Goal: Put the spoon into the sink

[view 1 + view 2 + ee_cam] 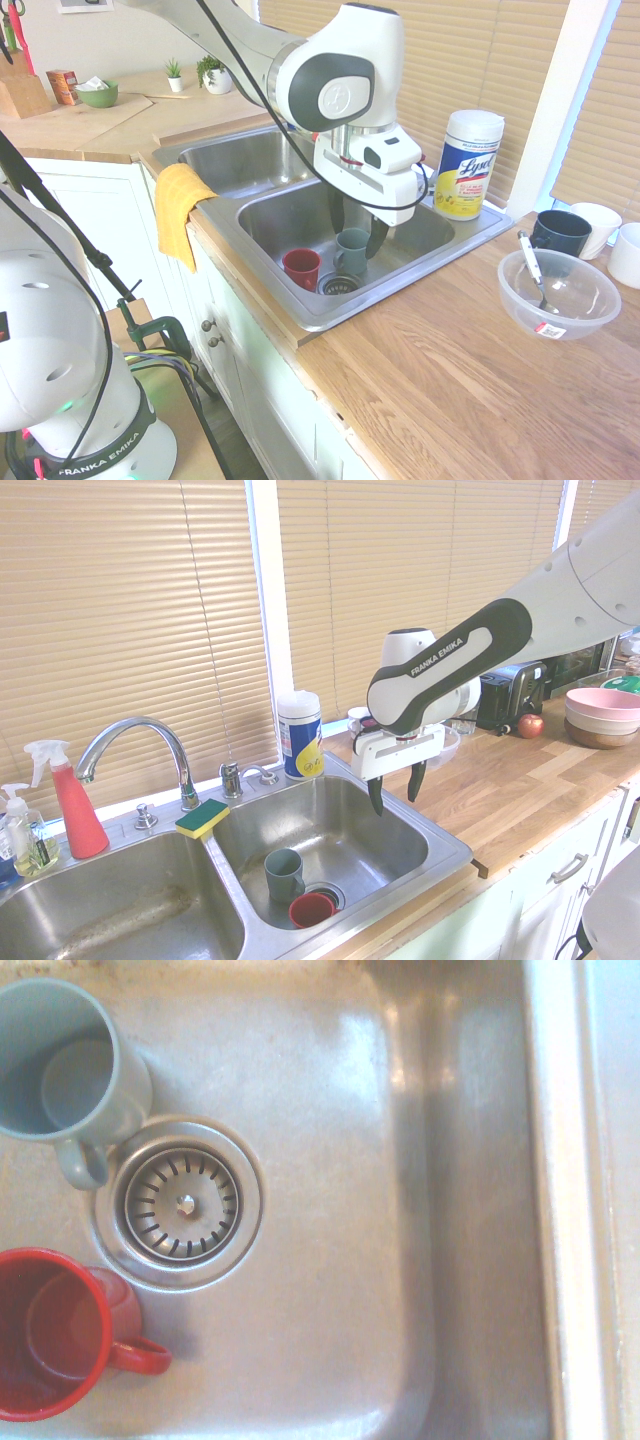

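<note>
Gripper (396, 790) vert., jaws apart, over sink (440, 835)

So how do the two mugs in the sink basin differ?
The red mug is shorter and squatter than the grey-green mug, which stands taller. In the wrist view they sit on opposite sides of the drain strainer. Both stand upright, have handles, look empty and sit in the same basin of the sink.

The arm (560, 590) is clad in glossy white shells with dark grey joint panels, and "FRANKA EMIKA" is printed in white. A white gripper (397, 789) is fitted with two black fingers (376, 795).
</note>
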`<state>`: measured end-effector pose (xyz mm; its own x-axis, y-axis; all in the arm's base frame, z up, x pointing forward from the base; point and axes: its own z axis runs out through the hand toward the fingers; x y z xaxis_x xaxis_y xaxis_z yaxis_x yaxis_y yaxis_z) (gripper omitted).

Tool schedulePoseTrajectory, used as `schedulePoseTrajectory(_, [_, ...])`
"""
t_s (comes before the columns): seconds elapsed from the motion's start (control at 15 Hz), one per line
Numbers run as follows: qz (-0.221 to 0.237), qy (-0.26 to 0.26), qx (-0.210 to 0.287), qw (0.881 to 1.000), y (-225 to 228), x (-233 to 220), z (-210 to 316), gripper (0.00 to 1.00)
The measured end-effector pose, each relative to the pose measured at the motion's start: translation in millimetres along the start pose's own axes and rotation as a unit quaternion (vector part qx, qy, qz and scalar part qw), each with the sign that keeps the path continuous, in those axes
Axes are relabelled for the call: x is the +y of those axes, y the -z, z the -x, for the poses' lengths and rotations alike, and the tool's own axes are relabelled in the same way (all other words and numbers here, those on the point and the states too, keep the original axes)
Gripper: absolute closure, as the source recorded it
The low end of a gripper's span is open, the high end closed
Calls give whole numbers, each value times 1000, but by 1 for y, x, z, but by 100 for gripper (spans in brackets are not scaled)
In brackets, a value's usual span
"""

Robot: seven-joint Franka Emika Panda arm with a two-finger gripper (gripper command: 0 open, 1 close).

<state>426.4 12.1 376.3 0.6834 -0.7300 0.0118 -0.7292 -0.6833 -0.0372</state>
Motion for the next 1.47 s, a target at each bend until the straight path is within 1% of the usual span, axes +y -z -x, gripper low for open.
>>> schedulePoseTrajectory(0.2, [3, -2, 8, 1000, 0, -1, 0, 0])
schedulePoseTrajectory(0.4, [-11, 1, 25, 1000, 14, -1, 1, 0])
schedulePoseTrajectory(0.53, [-33, 9, 42, 999, 38, 9, 2, 0])
schedulePoseTrajectory(0.73, [-79, 1, 57, 995, 82, 51, -9, 0])
schedulePoseTrajectory(0.93, [-108, -15, 47, 993, 106, 98, -58, 0])
schedulePoseTrajectory(1.0, [-115, -18, 43, 992, 111, 109, -79, 0])
schedulePoseTrajectory(1.13, [-121, -15, 40, 992, 114, 116, -116, 0])
schedulePoseTrajectory(1.33, [-116, -1, 38, 992, 99, 115, -167, 0])
schedulePoseTrajectory(1.47, [-121, 5, 35, 992, 80, 124, -202, 0])
